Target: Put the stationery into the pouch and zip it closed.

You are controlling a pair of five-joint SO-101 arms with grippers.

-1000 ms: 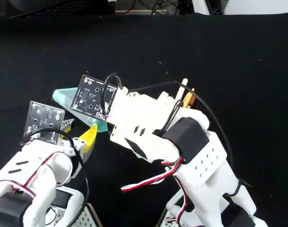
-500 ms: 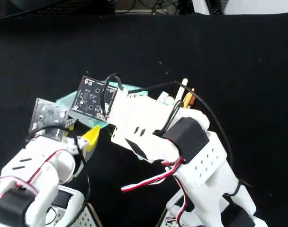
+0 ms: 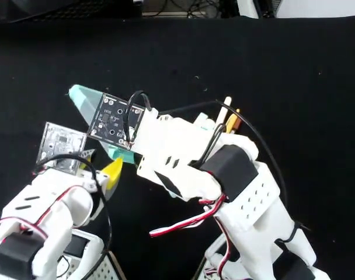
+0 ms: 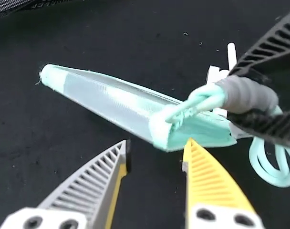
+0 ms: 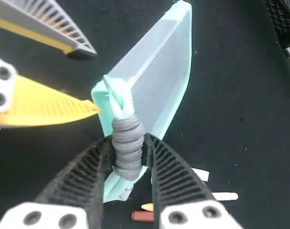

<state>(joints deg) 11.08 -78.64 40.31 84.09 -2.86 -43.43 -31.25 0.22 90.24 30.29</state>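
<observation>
The mint-green mesh pouch (image 4: 116,102) lies slanted across the black cloth, and its far end (image 3: 78,96) sticks out beyond the right arm's camera board. My right gripper (image 5: 128,140) is shut on the grey-wrapped zipper pull (image 5: 126,152) at the pouch's near end (image 5: 159,67). My left gripper (image 4: 157,148) is open just short of that same end, with a grey finger (image 4: 97,181) and a yellow finger (image 4: 207,181) on either side. White sticks (image 5: 226,195) and an orange pencil (image 5: 145,214) lie on the cloth beside the right arm (image 3: 227,111).
A mint cord loop (image 4: 269,167) hangs from the pull. The right arm's white body (image 3: 224,175) covers the table's middle. The left arm's base and a perforated white plate (image 3: 107,268) sit at the near left edge. Black cloth lies bare to the right.
The pouch has swung, so its far end now points farther back and to the left. The left gripper has crept a little closer to it. The right arm has held its place.
</observation>
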